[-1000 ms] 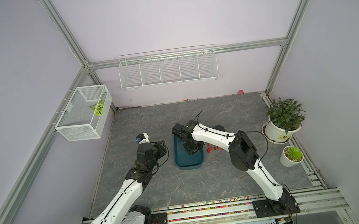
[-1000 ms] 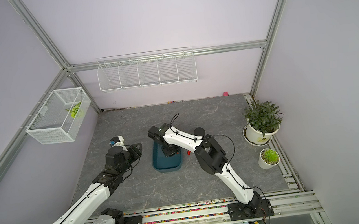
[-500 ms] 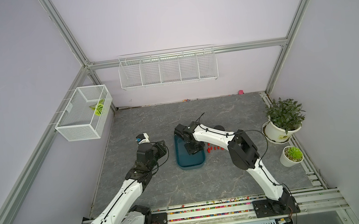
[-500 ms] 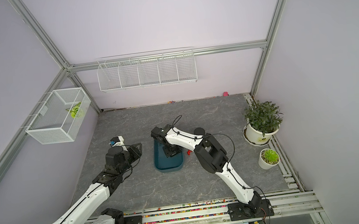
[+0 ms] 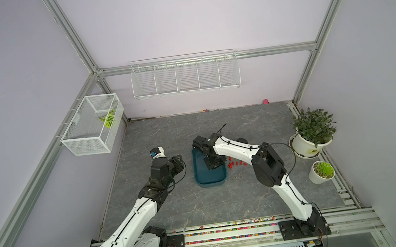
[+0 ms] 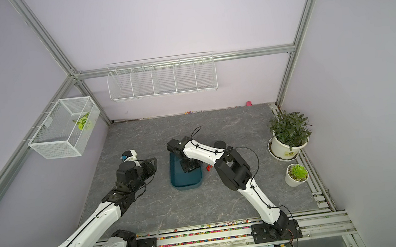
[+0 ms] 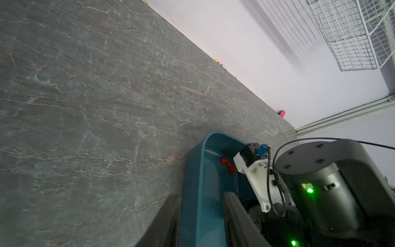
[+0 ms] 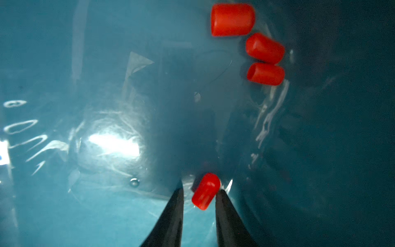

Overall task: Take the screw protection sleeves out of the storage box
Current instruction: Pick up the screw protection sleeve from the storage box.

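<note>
Both top views: one teal box (image 5: 209, 178) stands mid-desk (image 5: 201, 204), within reach of both arms. The right arm (image 5: 232, 148) bends down into it with the right jaws low over the box floor, judged to be fetching a piece. On the desk just beside the box's right wall lie red caps (image 5: 234, 163) already taken out, roughly seven, too small for a sure count. The left arm (image 5: 161, 171) hangs just short of the left wall, likely placed to steady the box. Also listed: two wire baskets (image 5: 185, 76), two potted plants (image 5: 313, 128), one black canister (image 5: 242, 140). Left wrist view: left jaws apart and empty, the box wall seen beyond and between them; three caps (image 7: 228, 165) show inside the box. Right wrist view: four caps on the box floor, three bunched by the curved wall where loose pieces would roll, and one cap (image 8: 206, 191) between the two black fingers (image 8: 176, 213). The right jaws stand apart around it, touching one side at most, not clamped.
</note>
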Tool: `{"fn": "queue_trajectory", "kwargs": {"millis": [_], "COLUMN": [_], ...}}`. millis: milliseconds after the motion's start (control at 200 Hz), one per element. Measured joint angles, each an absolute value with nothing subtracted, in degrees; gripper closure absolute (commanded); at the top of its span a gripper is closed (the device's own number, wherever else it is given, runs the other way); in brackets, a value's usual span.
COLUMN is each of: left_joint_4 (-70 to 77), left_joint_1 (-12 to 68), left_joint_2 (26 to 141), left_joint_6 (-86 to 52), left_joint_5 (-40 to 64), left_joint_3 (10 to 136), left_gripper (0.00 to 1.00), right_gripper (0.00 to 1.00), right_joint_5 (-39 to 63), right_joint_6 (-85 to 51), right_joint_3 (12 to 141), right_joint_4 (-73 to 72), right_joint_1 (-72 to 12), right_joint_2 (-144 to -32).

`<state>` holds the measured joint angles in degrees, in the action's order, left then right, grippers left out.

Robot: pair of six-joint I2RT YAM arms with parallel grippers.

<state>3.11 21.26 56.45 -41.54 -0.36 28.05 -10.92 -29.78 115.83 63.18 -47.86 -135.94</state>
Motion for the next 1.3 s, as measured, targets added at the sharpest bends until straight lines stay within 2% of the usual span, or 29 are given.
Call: {"fn": "queue_trajectory", "kwargs": {"millis": [685,1300], "left_joint_4": [3.11,3.11], "left_joint_1": [21.26,21.26], "left_joint_2": [56.45,56.58], "left_joint_6": [-41.54,-41.54], "left_joint_5": [-0.12,-0.10], "left_joint_3": [28.05,28.05], "left_gripper": [0.60,0.60], "right_gripper": [0.74,0.75], "right_joint_5": [-10.85,-10.63], "right_joint_6": [-29.74,-29.56], "right_joint_3": [117.40,117.91], "right_joint_4": [63.18,63.26], "right_joint_1": [-47.11,-47.11], "right_joint_2": [-136.07,-137.25]}}
